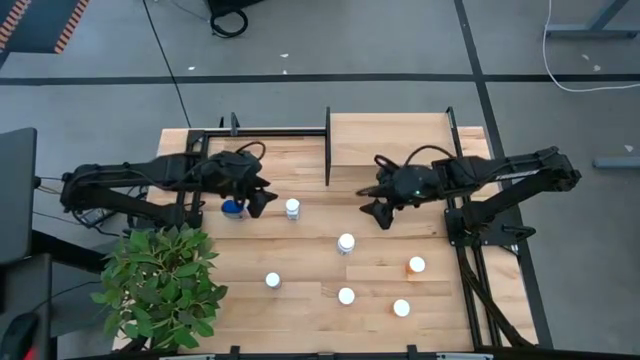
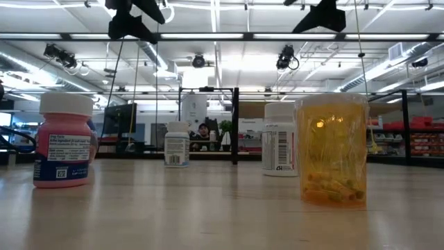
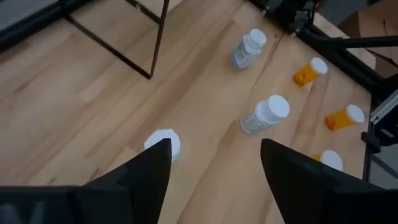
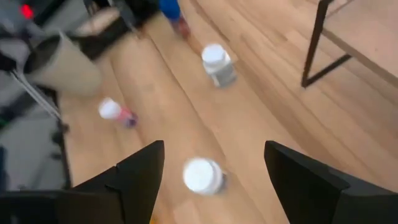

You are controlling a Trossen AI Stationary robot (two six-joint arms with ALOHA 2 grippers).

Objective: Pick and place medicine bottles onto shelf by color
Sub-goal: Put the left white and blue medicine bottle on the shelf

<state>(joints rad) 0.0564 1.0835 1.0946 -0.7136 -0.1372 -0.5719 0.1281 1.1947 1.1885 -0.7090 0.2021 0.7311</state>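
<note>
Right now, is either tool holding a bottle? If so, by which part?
Nothing is held. The left tool and right tool are both open, with only tabletop and loose bottles showing between their fingers.

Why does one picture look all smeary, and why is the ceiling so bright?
Right wrist view: smeared, the white-capped bottle and tabletop look streaky. Left wrist view: sharp, bottles crisp. Low view: ceiling lights glare white, and the orange bottle glows from light behind.

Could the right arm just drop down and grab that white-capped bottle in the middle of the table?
Probably yes. The right pincer hangs open, close to the white-capped bottle, which stands apart from the other bottles with bare table around it. Nothing seems to block the way.
</note>
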